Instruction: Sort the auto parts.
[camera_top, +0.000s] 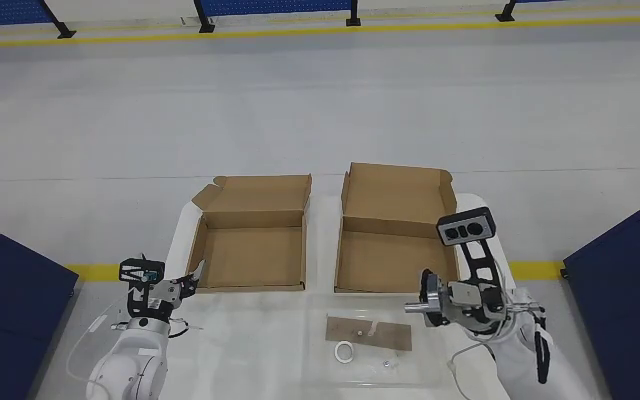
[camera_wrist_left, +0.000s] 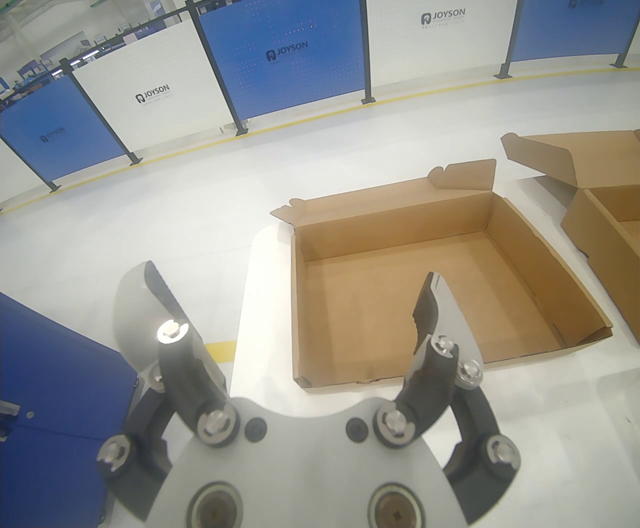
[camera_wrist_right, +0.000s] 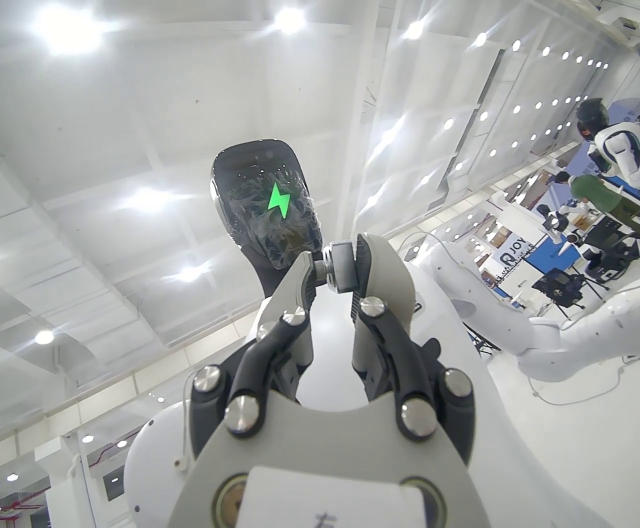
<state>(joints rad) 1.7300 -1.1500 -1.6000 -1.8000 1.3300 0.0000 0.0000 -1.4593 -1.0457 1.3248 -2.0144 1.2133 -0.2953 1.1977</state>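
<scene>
Two tools: left tool (camera_wrist_left: 291, 276) spread wide, right tool (camera_wrist_right: 336, 270) pinching a metal part (camera_wrist_right: 344, 264).

Boxes (camera_top: 250, 258) matt brown cardboard; part (camera_wrist_right: 340, 272) shiny metal; table (camera_top: 250, 322) smooth white

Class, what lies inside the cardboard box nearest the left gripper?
Inside the cardboard box, only bare floor and walls show, no parts. In the left wrist view, one finger of the left gripper covers a small floor patch.

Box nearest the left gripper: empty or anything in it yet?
Empty. The box stands open, lid flap back, and the left wrist view shows its visible floor as bare cardboard, no parts inside.
</scene>
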